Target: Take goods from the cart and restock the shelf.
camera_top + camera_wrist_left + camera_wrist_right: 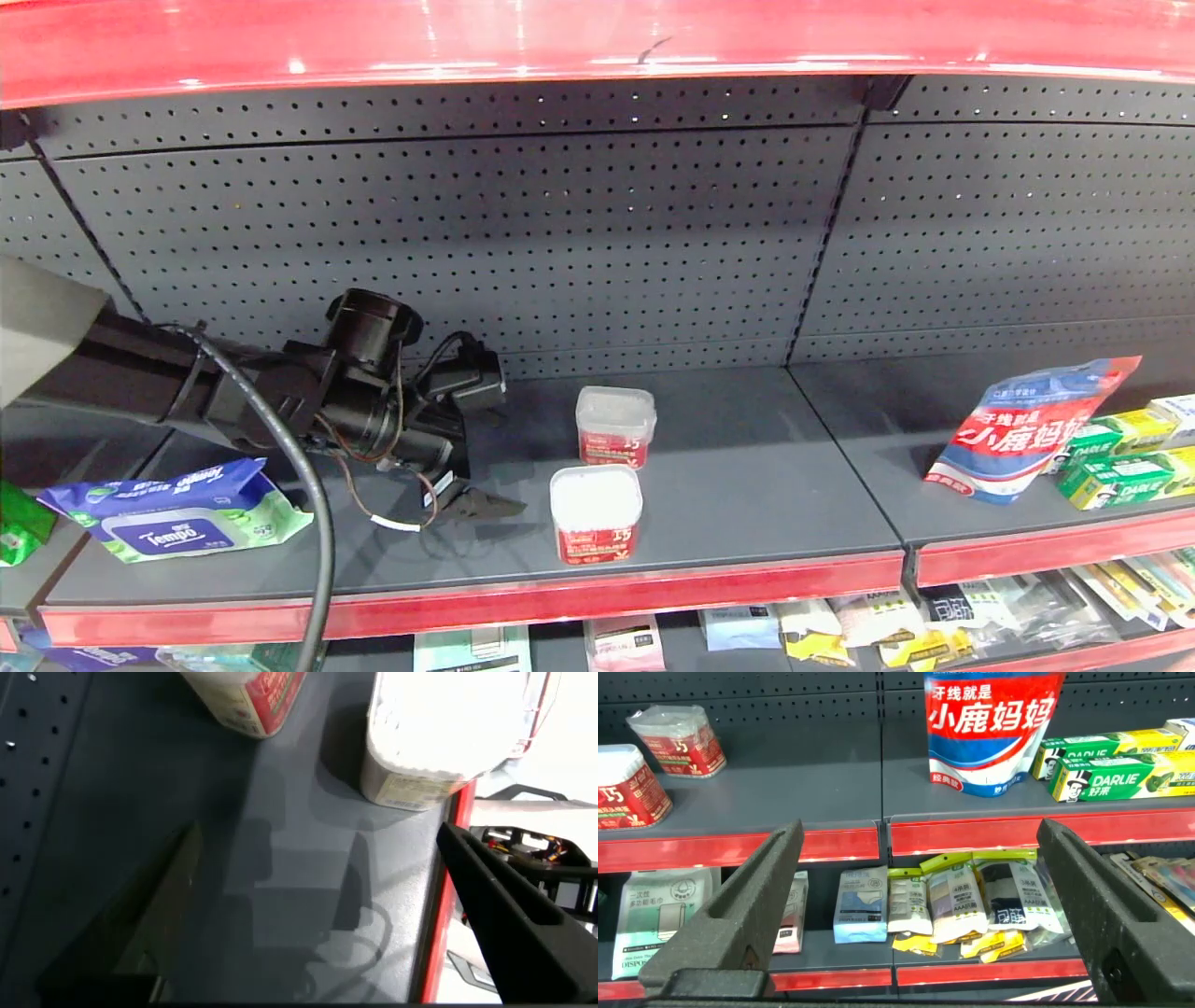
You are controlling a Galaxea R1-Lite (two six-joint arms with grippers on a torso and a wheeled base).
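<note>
Front tub (pixel 596 513) sits on grey shelf (pixel 747 485) at its red lip, rear tub (pixel 615 427) just behind. Left gripper (pixel 318 891) low beside them, spread wide, holding nothing. Right gripper (pixel 920 887) also spread wide, holding nothing, facing shelf front.

The dark grey metal shelf board (pixel 747 467) looks matt and smooth, like its perforated metal back panel (pixel 560 233). The red front edge strip (pixel 560 590) is glossy. The frosted white plastic tub (pixel 596 509) by that edge looks satiny. The blue-and-red plastic film pouch (pixel 1027 429) gleams.
</note>
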